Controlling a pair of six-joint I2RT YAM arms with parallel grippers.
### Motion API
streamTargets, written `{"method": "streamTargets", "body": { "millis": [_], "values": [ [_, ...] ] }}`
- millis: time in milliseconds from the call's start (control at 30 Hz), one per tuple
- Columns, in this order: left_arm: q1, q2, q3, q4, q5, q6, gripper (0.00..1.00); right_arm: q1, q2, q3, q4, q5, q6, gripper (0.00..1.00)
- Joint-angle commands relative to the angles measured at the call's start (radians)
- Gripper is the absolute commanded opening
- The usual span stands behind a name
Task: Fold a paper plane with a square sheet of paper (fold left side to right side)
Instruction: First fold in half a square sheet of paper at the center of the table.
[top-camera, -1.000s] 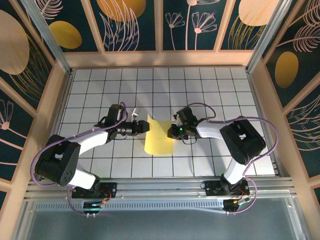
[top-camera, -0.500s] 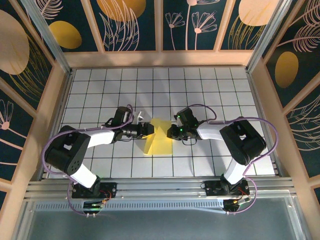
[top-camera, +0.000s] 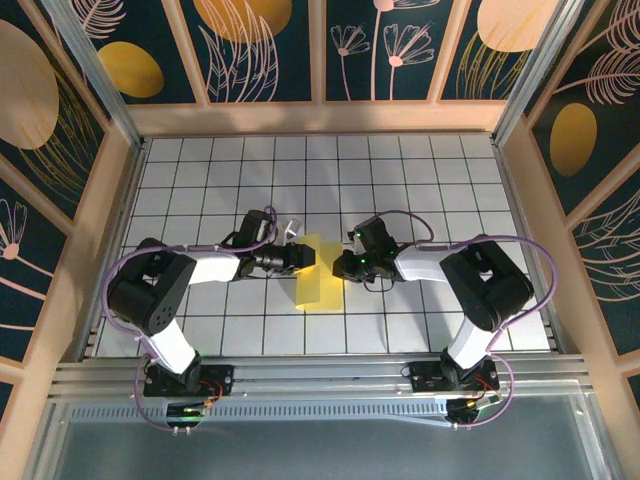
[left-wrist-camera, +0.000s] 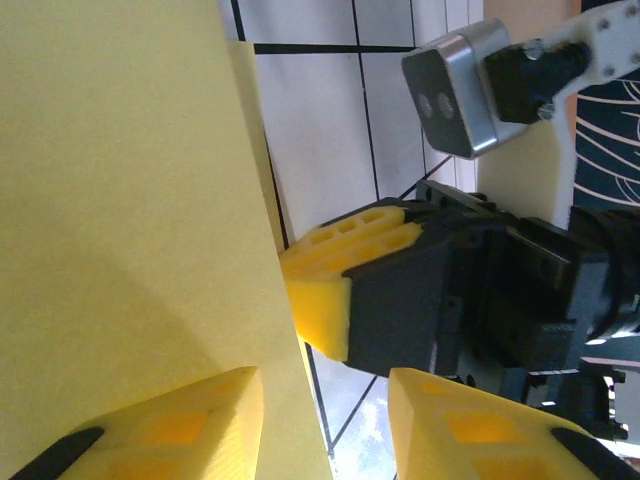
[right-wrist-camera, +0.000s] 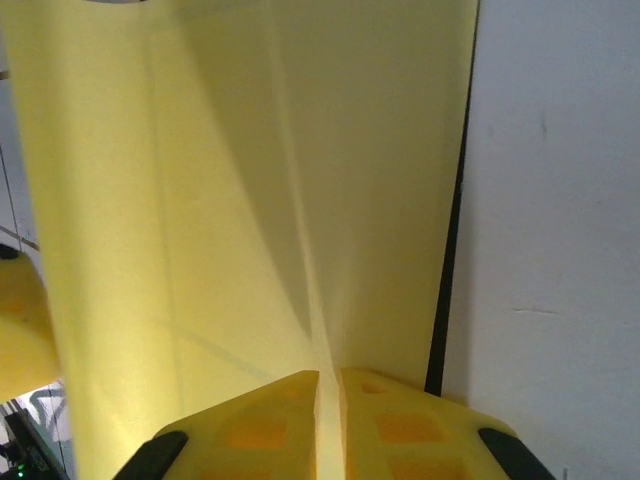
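square sheet of paper (top-camera: 318, 275) | bright yellow, creased | left side curled partway over | middle of table (top-camera: 420, 180)

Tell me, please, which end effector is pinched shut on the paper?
The right end effector: its fingers meet on the bright yellow paper sheet, while the left end effector stands open.

table (top-camera: 420, 170): white grid tiles | walls (top-camera: 270, 50): dark floral panels | near edge: metal rail (top-camera: 320, 372)
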Motion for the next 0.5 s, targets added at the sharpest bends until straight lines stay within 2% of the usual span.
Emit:
{"method": "streamTargets", "body": {
  "millis": [0,100,267,333,467],
  "values": [
    [-0.01,0.026,0.03,0.02,-0.008,-0.003,0.37,-0.002,-0.075,-0.016,-0.008,-0.001,0.0,0.21],
    [-0.013,0.03,0.038,0.011,-0.012,0.001,0.34,-0.033,-0.138,-0.041,-0.009,-0.01,-0.022,0.32],
    [-0.017,0.032,0.046,-0.01,-0.021,0.012,0.28,-0.08,-0.22,-0.116,0.095,-0.153,-0.026,0.49],
    [-0.018,0.033,0.05,-0.016,-0.026,0.015,0.25,-0.08,-0.225,-0.139,0.148,-0.202,-0.012,0.52],
    [-0.02,0.033,0.051,-0.017,-0.029,0.014,0.18,-0.068,-0.189,-0.164,0.249,-0.272,0.028,0.52]
  ]
}}
